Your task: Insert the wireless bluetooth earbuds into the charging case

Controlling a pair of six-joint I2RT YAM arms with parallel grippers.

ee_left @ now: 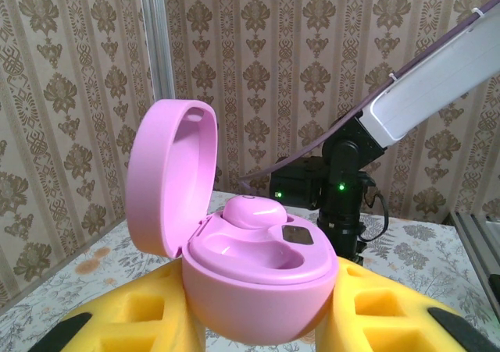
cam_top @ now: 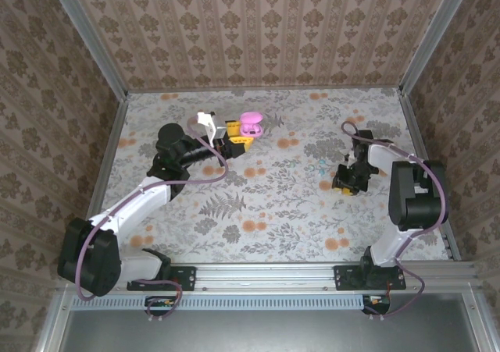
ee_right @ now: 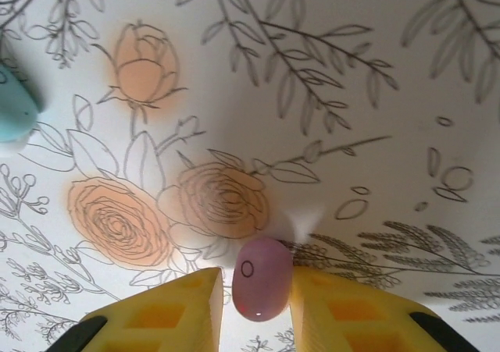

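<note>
The pink charging case [ee_left: 266, 282] is held off the table with my left gripper [ee_left: 262, 325] shut on its lower shell. Its lid [ee_left: 168, 176] stands open to the left. One pink earbud [ee_left: 254, 211] sits in the far slot, and the near slot is bare. From above, the case [cam_top: 251, 122] and left gripper [cam_top: 244, 135] are at the back middle. A second pink earbud [ee_right: 262, 286] sits between the yellow fingers of my right gripper [ee_right: 254, 297], low over the table. The right finger presses it and the left finger is close against it. From above, the right gripper [cam_top: 348, 182] is at mid right.
A small teal piece [ee_right: 12, 106] lies on the floral table left of the right gripper, a speck [cam_top: 320, 165] from above. The right arm [ee_left: 344, 188] stands across from the case. Papered walls and a metal frame [cam_top: 117, 133] close in the table.
</note>
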